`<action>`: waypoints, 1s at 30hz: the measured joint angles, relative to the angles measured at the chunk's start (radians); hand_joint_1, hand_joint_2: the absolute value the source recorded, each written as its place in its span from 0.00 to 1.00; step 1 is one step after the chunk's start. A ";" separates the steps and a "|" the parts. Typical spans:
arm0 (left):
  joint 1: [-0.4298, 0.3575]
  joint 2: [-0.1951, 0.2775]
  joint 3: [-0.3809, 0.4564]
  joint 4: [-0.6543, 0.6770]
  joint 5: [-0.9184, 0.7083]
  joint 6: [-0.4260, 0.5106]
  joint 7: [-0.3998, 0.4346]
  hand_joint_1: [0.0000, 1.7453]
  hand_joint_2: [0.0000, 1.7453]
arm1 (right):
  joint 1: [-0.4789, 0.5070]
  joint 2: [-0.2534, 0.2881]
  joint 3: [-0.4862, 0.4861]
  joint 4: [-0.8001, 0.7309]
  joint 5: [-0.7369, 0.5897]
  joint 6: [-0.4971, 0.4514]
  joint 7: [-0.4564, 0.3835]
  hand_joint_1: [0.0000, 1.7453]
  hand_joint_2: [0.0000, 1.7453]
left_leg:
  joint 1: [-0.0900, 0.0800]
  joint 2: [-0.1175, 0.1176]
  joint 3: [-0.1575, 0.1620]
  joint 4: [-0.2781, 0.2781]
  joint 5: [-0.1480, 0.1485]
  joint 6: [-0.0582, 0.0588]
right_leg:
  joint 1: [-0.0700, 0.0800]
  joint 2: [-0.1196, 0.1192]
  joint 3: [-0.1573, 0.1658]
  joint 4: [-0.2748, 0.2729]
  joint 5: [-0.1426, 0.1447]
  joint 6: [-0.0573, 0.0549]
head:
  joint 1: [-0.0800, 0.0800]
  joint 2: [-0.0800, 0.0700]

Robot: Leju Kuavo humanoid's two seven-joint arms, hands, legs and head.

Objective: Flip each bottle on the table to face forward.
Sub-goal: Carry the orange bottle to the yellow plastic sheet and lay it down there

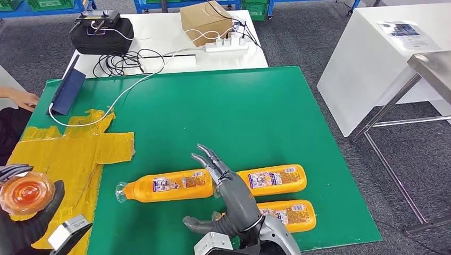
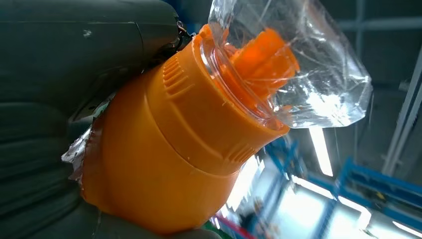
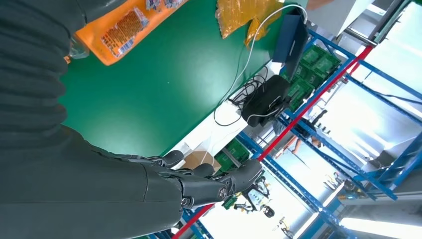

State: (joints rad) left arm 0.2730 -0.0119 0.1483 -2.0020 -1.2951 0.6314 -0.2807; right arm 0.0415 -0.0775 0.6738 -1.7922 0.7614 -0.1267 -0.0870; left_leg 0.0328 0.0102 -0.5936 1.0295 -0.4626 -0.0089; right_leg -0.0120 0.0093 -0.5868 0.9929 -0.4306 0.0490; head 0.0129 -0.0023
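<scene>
Your right hand point(image 1: 223, 175) hovers with fingers spread and empty, fingertips well above the orange plastic bottles point(image 1: 170, 186) lying on the green mat point(image 1: 239, 106), while your left hand point(image 1: 32, 218) grips another orange bottle point(image 2: 169, 149); lower squarely before curling.

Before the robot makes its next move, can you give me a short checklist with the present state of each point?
1. Left hand grips the held bottle: ok, it is wrapped around the body below the cap.
2. Held bottle's label faces forward: cannot tell, the head view looks at the cap end.
3. Right hand holds nothing: ok, fingers apart, above the green mat.
4. Three lying bottles on the mat: ok: long bottle, middle bottle, near bottle.
5. Right hand has room: not ok, it hangs between the long and middle bottles.
</scene>
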 joint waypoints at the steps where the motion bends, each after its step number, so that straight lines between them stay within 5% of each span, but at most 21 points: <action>1: -0.001 0.011 0.001 0.011 -0.047 0.013 0.024 1.00 1.00 | -0.006 -0.004 0.000 0.000 -0.004 0.003 0.001 0.00 1.00 | 0.000 0.000 0.000 0.000 0.000 0.000 | 0.000 0.000 0.000 0.000 0.000 0.000 | 0.000 0.000; 12: -0.018 0.075 0.000 0.100 -0.192 0.021 0.097 1.00 1.00 | -0.057 -0.028 0.000 0.002 -0.012 0.020 0.015 0.00 1.00 | 0.000 0.000 0.000 0.000 0.000 0.000 | 0.000 0.000 0.000 0.000 0.000 0.000 | 0.000 0.000; 16: -0.041 0.112 -0.017 0.135 -0.245 -0.050 0.164 1.00 1.00 | -0.095 -0.036 0.005 0.014 -0.020 0.055 0.027 0.00 1.00 | 0.000 0.000 0.000 0.000 0.000 0.000 | 0.000 0.000 -0.002 0.000 0.000 0.000 | 0.000 0.000; 21: -0.200 0.226 -0.146 0.366 -0.267 -0.212 0.279 1.00 1.00 | -0.246 -0.042 0.032 0.111 -0.075 0.166 0.003 0.00 1.00 | 0.000 -0.001 -0.002 0.000 0.007 -0.001 | 0.000 0.000 -0.003 0.000 0.005 -0.001 | 0.000 0.000; 30: -0.419 0.225 -0.296 0.804 -0.219 -0.275 0.204 1.00 1.00 | -0.418 -0.039 0.129 0.293 -0.172 0.299 0.038 0.00 1.00 | -0.001 -0.001 -0.004 0.000 0.010 -0.001 | -0.001 0.000 -0.004 0.001 0.010 0.000 | 0.000 0.000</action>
State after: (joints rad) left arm -0.1465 0.2129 -0.1472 -1.1978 -1.5142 0.3568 -0.0763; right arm -0.3767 -0.1163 0.8029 -1.4996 0.5897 0.1724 -0.0488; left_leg 0.0322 0.0090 -0.5981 1.0300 -0.4522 -0.0099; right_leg -0.0125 0.0089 -0.5913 0.9939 -0.4210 0.0485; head 0.0130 -0.0023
